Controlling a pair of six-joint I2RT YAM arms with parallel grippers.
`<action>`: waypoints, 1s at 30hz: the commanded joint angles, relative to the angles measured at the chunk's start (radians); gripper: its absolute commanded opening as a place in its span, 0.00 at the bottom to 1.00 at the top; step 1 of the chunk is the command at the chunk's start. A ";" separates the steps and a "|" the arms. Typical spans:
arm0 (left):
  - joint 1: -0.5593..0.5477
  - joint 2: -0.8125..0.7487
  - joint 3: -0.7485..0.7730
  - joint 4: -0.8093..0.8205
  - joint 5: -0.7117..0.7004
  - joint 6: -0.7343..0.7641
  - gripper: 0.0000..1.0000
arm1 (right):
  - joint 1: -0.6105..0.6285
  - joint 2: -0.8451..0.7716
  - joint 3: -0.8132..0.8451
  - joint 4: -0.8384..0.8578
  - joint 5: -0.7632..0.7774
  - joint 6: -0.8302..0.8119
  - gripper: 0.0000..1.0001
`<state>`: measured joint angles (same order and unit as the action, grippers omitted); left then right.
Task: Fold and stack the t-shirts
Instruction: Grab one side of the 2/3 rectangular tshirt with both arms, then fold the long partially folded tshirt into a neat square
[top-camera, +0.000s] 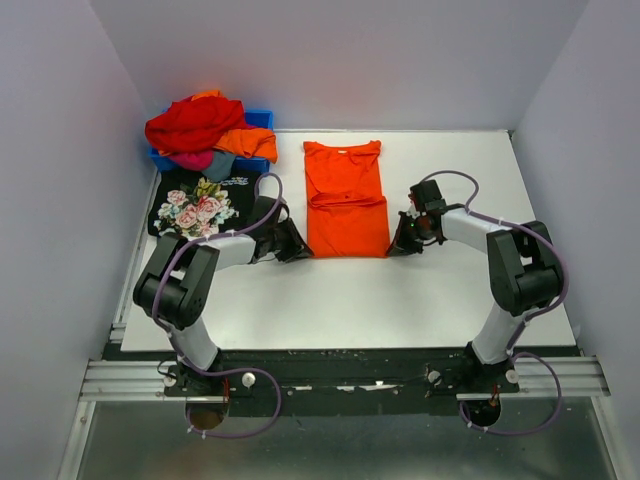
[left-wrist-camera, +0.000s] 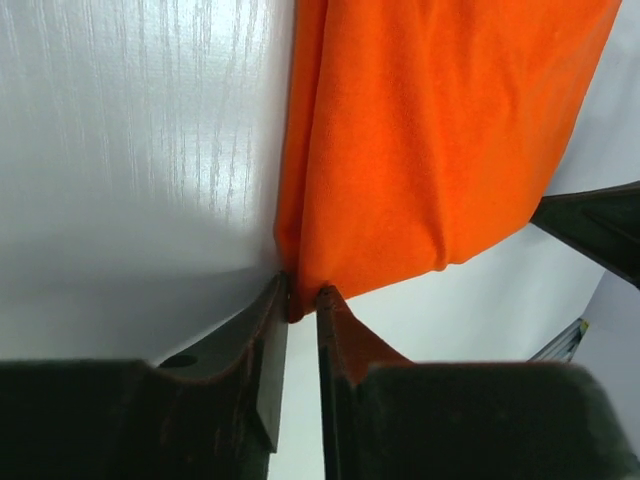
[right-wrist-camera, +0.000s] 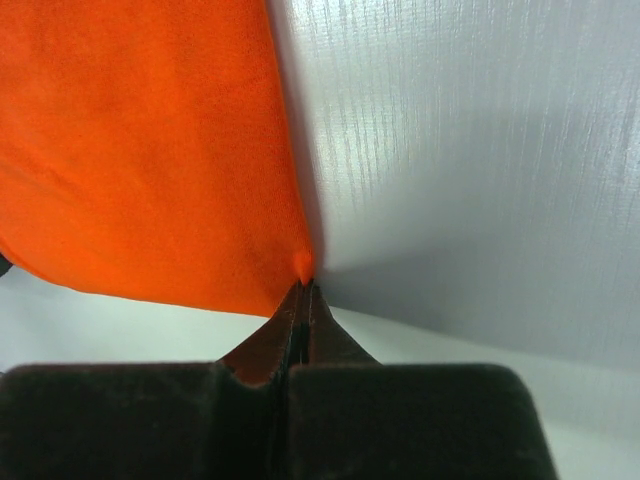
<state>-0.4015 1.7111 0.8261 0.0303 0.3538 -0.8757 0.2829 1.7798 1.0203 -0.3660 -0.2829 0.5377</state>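
The bright orange t-shirt (top-camera: 346, 200) lies flat in the middle of the white table (top-camera: 450, 290), its sides folded in to a long strip, collar at the far end. My left gripper (top-camera: 297, 243) is at its near left corner. In the left wrist view the gripper (left-wrist-camera: 302, 296) is closing on that corner of the orange cloth (left-wrist-camera: 430, 150). My right gripper (top-camera: 402, 240) is at the near right corner. In the right wrist view it (right-wrist-camera: 304, 286) is shut on the tip of the orange cloth (right-wrist-camera: 140, 150). Both corners are low at the table surface.
A black t-shirt with pink rose print (top-camera: 195, 207) lies folded at the left. Behind it a blue bin (top-camera: 262, 120) holds a pile of red, orange, pink and grey shirts (top-camera: 195, 122). White walls stand on three sides.
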 joint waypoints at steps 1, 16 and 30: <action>-0.005 0.022 -0.005 0.066 0.036 -0.020 0.18 | 0.009 0.000 0.000 0.012 -0.009 -0.008 0.01; -0.005 -0.157 -0.008 -0.138 -0.078 0.090 0.00 | 0.009 -0.174 -0.120 -0.021 0.057 0.004 0.01; -0.088 -0.494 0.054 -0.426 -0.128 0.116 0.00 | 0.012 -0.627 -0.178 -0.243 0.036 -0.028 0.01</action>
<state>-0.4816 1.3273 0.7849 -0.2409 0.2897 -0.7994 0.2943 1.2789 0.7773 -0.4671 -0.2707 0.5369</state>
